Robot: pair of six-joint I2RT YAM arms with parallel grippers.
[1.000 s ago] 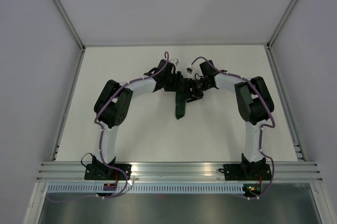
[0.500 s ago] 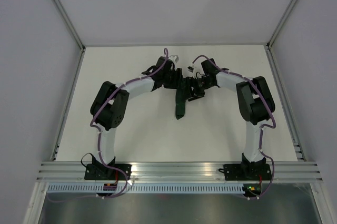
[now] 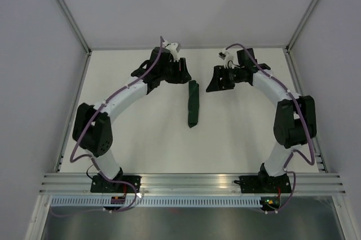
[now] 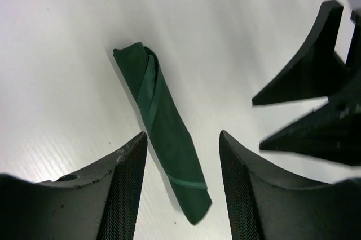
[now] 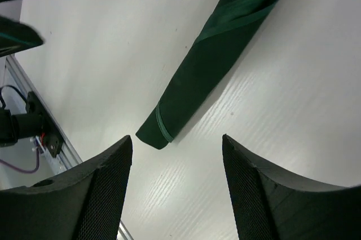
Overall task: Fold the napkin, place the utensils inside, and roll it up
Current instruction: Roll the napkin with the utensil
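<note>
The napkin (image 3: 193, 105) lies on the white table as a narrow dark green roll, its long axis running near to far. No utensils show; they are hidden. My left gripper (image 3: 178, 76) hovers open just left of the roll's far end. In the left wrist view its fingertips (image 4: 131, 149) frame the napkin (image 4: 163, 133) from above without touching it. My right gripper (image 3: 216, 83) is open to the right of that end. The right wrist view shows the napkin (image 5: 214, 65) beyond the right gripper (image 5: 177, 138), with bare table between the jaws.
White walls and slanted metal frame posts (image 3: 67, 9) enclose the table on three sides. An aluminium rail (image 3: 192, 181) with both arm bases runs along the near edge. The right gripper's fingers (image 4: 316, 76) show at the right of the left wrist view.
Both grippers were together on the far end of the roll. They have let go and swung apart, the left arm to the left and the right arm to the right. The roll stays put.
</note>
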